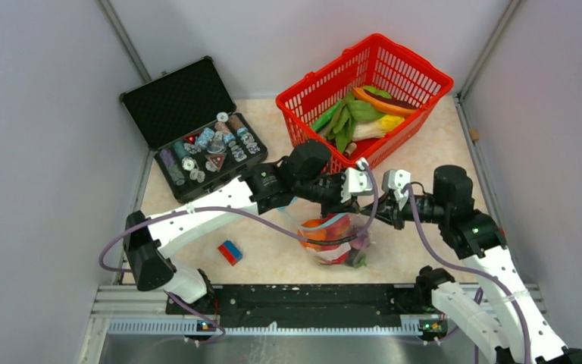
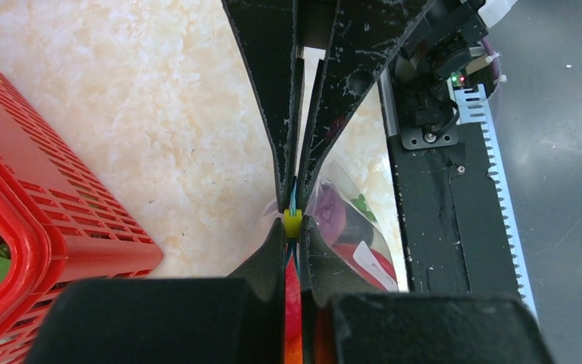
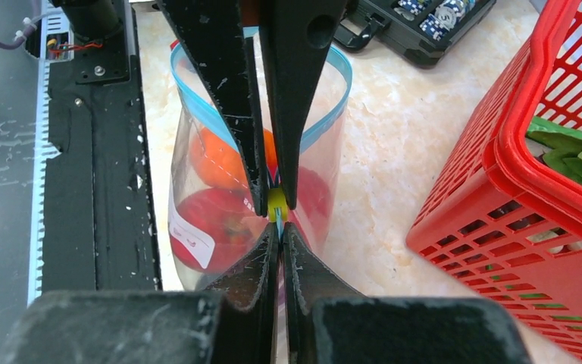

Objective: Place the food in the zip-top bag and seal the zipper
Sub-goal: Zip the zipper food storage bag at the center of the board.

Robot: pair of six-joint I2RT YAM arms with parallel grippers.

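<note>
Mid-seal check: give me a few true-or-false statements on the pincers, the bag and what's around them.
1. The left pincer and right pincer are both shut on the thin light-blue zipper. True.
2. The clear soft plastic zip-top bag is empty. False: red and orange toy food sits inside.
3. The bag mouth is sealed end to end. False: the zipper loops open beyond the pincers.
4. The black hard case stands open. True.

Pale grey walls (image 1: 38, 114) box the cream marbled bench (image 1: 273, 258) at its left, far and right edges; a black plate (image 1: 295, 305) lines the near edge.
</note>
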